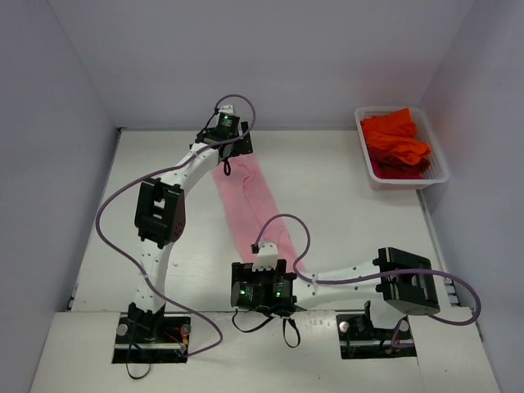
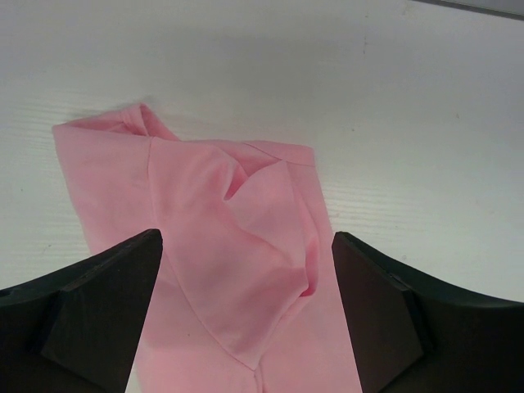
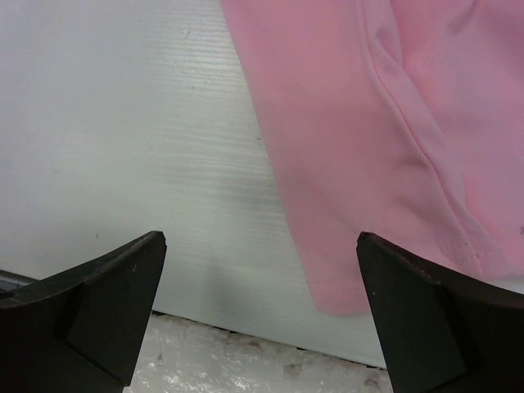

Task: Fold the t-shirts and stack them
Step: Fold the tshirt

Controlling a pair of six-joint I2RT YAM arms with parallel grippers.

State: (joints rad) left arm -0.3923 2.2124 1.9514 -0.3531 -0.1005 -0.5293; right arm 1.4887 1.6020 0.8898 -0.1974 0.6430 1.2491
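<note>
A robotics lab cell: white table boxed by plain walls.

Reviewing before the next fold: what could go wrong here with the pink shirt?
1. The far end of the pink t-shirt is bunched under the open left gripper. A pinch may catch only some layers and pull the fold apart.
2. Its near corner lies close to the table edge, off-centre in the right gripper. The fingers may strike the edge or miss the cloth.

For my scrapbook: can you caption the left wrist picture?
Open black jaws stand either side of a rumpled light pink cloth t-shirt lying on the white table.
</note>
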